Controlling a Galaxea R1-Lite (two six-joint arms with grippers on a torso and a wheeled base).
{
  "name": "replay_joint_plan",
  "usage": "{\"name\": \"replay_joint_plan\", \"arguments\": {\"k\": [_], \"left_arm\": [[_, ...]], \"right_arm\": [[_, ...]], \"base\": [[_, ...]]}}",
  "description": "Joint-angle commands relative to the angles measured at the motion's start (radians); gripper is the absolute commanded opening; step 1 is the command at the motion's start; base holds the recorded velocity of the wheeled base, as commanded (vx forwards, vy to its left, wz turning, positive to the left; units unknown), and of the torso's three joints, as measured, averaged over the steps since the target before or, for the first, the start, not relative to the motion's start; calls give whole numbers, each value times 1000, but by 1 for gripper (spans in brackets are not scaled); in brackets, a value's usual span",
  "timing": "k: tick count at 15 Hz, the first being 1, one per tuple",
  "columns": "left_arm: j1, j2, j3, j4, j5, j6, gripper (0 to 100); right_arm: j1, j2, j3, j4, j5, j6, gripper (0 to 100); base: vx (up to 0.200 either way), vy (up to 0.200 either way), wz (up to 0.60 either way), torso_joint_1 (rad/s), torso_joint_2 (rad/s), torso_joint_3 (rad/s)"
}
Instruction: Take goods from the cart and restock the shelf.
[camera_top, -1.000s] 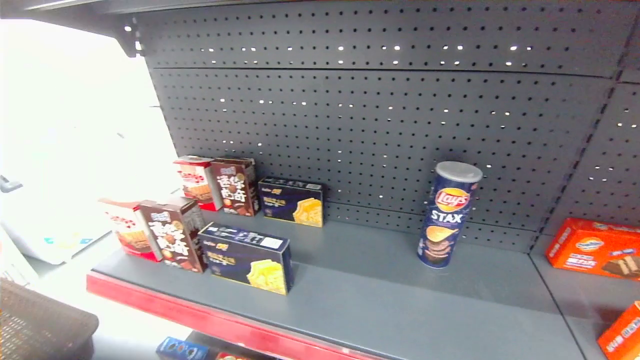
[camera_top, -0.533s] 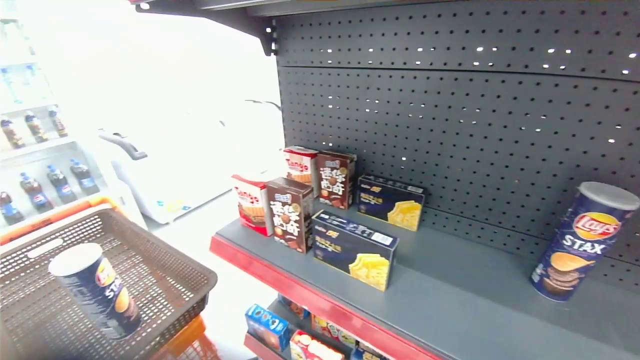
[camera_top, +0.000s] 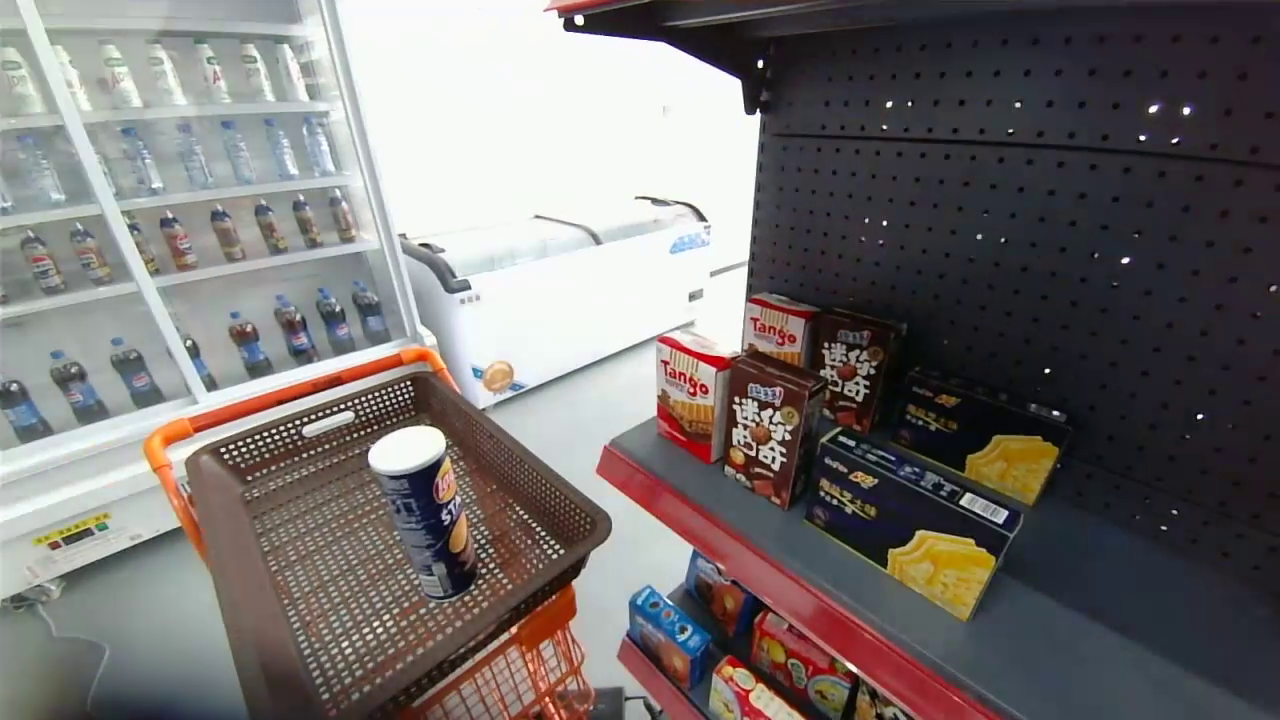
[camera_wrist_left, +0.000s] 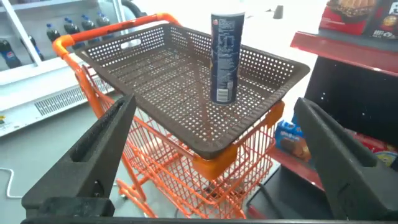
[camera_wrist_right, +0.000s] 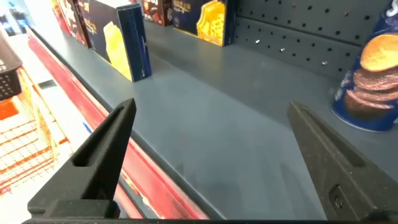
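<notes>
I have the cart (camera_top: 510, 675) at about 8 o'clock in my head view. Its brown basket (camera_top: 300, 445) sits on top, and one can (camera_top: 425, 510) stands upright near the basket's middle, apart from the walls. The shelf (camera_top: 1050, 660) runs from 5 round to 3 o'clock, with boxes (camera_top: 770, 430) in two rows at the end nearest the cart. My left gripper (camera_wrist_left: 213, 102) faces the basket, fingers spread wide with nothing between them, and the can is beyond it. My right gripper (camera_wrist_right: 211, 107) is over bare shelf board, likewise spread and empty. A second can (camera_wrist_right: 373, 81) stands upright by the pegboard (camera_wrist_right: 298, 37). A drinks cooler (camera_top: 180, 220) stands at 10 o'clock.
</notes>
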Motion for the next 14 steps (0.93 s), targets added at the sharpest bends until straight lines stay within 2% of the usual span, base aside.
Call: {"name": "replay_joint_plan", "arguments": {"k": [1,2,3,4,5,7,9,10,13,14], "left_arm": [[1,0,0,-1,-1,2,100],[1,0,0,-4,-4,5,100],[1,0,-17,-12,-12,49,100],[-4,23,-112,10,-38,180,100],[1,93,-181,65,-38,221,100],[2,243,-288,138,-40,221,100],[-1,394,-365,152,-38,220,100],[4,559,-451,148,-40,220,100],[19,797,-523,106,-4,172,100],[5,862,-529,71,-3,171,100]], "right_arm": [[0,1,0,1,0,0,100],[2,1,0,1,2,0,100],[0,1,0,1,0,0,100],[2,1,0,1,0,0,100],[0,1,0,1,0,0,100],[2,1,0,1,0,0,100],[0,1,0,1,0,0,100],[0,1,0,1,0,0,100],[2,1,0,1,0,0,100],[2,1,0,1,0,0,100]], "base": [[0,0,0,0,0,0],[0,0,0,0,0,0],[0,0,0,0,0,0],[0,0,0,0,0,0],[0,0,0,0,0,0],[0,0,0,0,0,0],[0,0,0,0,0,0],[0,0,0,0,0,0],[0,0,0,0,0,0],[0,0,0,0,0,0]]}}
